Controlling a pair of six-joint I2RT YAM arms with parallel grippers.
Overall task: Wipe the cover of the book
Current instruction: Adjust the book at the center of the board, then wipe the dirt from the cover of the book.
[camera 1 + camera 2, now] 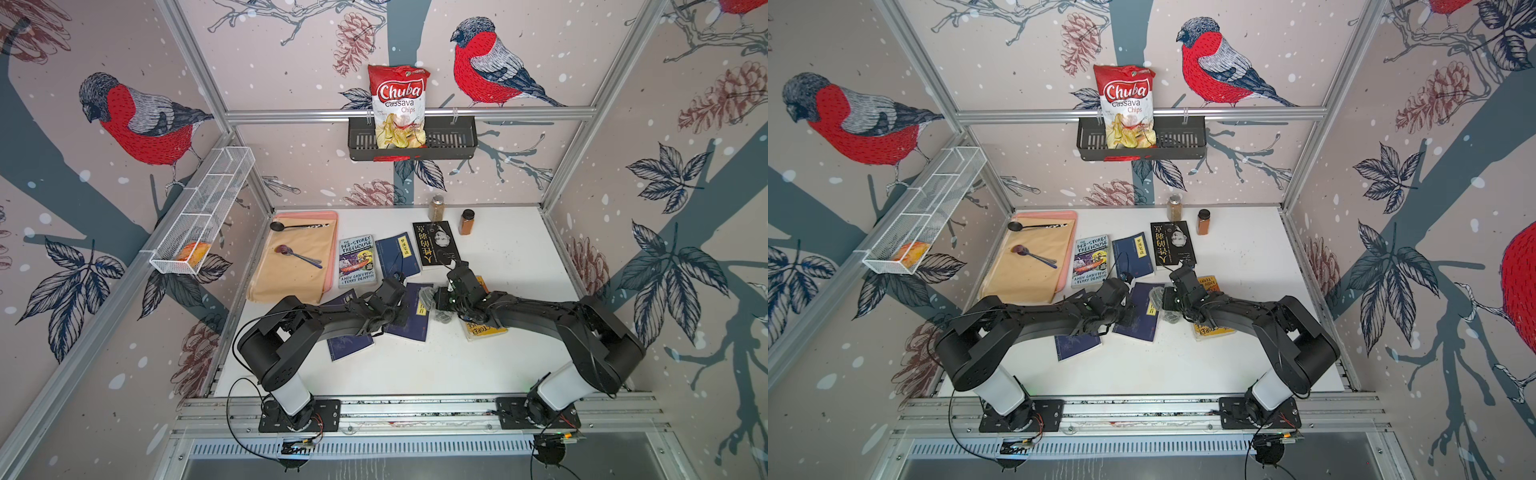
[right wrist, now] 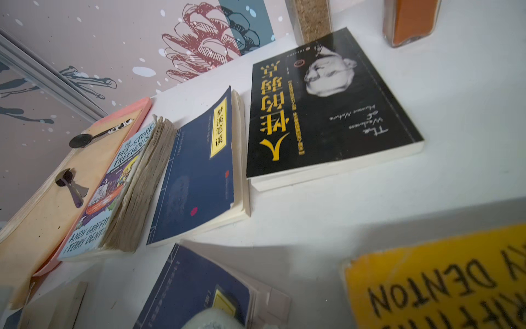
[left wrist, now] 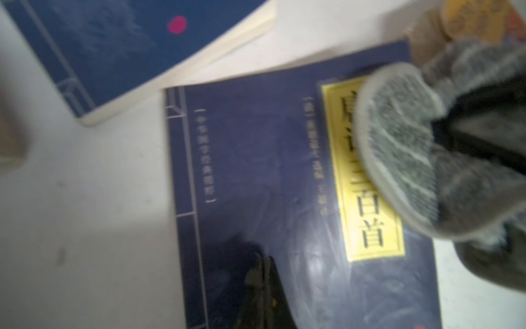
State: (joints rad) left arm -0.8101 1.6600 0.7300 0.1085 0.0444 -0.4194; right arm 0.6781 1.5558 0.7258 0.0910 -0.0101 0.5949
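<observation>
So the right fingers (image 3: 484,159) pinch the grey cloth (image 3: 398,148) on the blue book (image 3: 256,199) mid-surface, at its yellow label. The left fingers (image 3: 267,284) are closed, pinning the cover. Looks like most of the cover's unwiped.

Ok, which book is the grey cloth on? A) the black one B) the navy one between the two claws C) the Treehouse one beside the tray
B: in the left wrist view the grey cloth lies on the navy book, over its yellow label.
</observation>
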